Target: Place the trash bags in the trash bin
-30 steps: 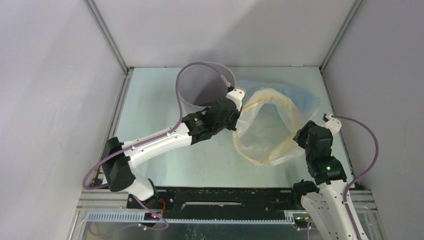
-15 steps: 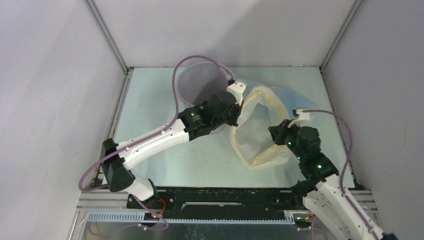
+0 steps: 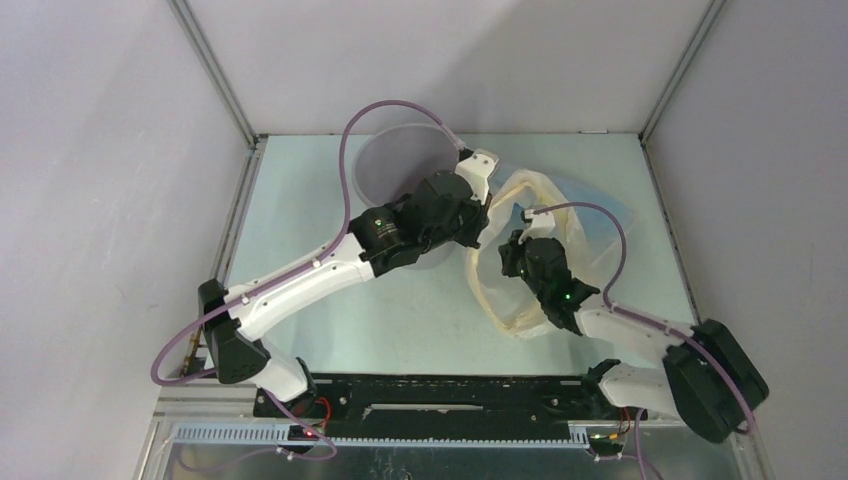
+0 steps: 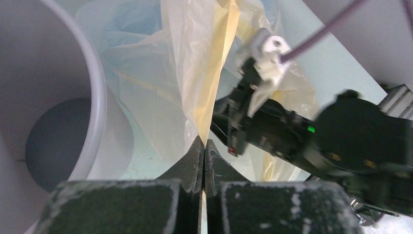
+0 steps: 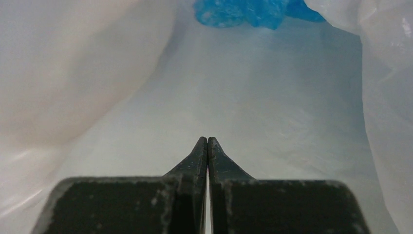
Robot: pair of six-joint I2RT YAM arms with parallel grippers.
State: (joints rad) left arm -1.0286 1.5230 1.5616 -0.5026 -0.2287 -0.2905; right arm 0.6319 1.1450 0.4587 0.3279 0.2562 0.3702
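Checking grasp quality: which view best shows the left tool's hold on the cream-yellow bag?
Left wrist: the left tool pinches an edge of the cream-yellow bag. In top external the pinch itself is hidden; right wrist shows only film.

body notes: white plastic link shells [image 3: 300,290], black rounded joint housings [image 3: 238,350], looping mauve cables [image 4: 331,21], small green status leds [image 4: 310,129], dark grey scuffed fingers [image 4: 190,165].

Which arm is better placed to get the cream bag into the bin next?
Left, probably. The left gripper is shut on the edge of the cream bag, right beside the bin rim. The right gripper is shut too, but sits inside the bag, farther from the bin.
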